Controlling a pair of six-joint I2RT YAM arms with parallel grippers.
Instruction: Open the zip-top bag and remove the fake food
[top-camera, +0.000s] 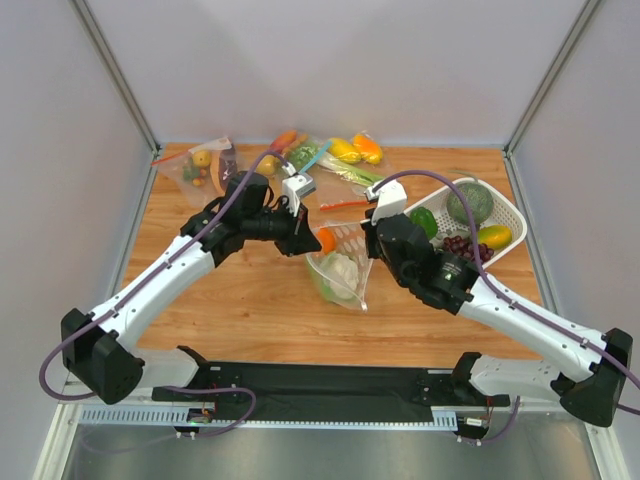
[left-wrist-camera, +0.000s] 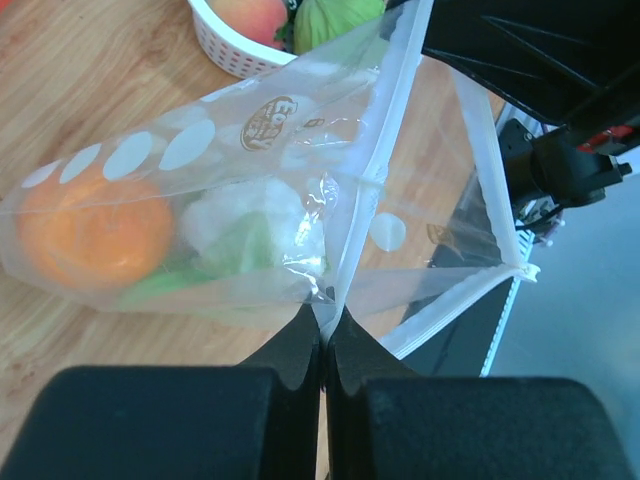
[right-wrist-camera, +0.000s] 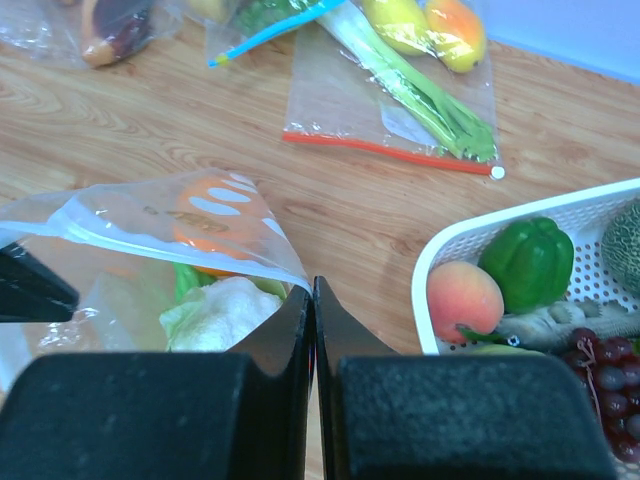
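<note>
The zip-top bag (top-camera: 345, 275), clear with pale dots, hangs mid-table between both grippers. My left gripper (left-wrist-camera: 325, 318) is shut on the bag's whitish zip edge (left-wrist-camera: 375, 175), pinching one side. The right gripper (right-wrist-camera: 312, 290) is shut on the opposite lip (right-wrist-camera: 180, 245). The mouth gapes between them. Inside lies the fake food: an orange (left-wrist-camera: 95, 235), a white cauliflower (left-wrist-camera: 255, 225) with green leaves, and a green piece (left-wrist-camera: 150, 287) under them. The right wrist view shows the orange (right-wrist-camera: 215, 215) and cauliflower (right-wrist-camera: 225, 310) through the opening.
A white basket (top-camera: 512, 205) at the right holds a green pepper (right-wrist-camera: 530, 260), a peach (right-wrist-camera: 462, 298), grapes (right-wrist-camera: 610, 370) and a melon. Other filled bags lie along the back edge (top-camera: 200, 165), one with a red zip strip (right-wrist-camera: 390, 150) holding green onion and yellow fruits.
</note>
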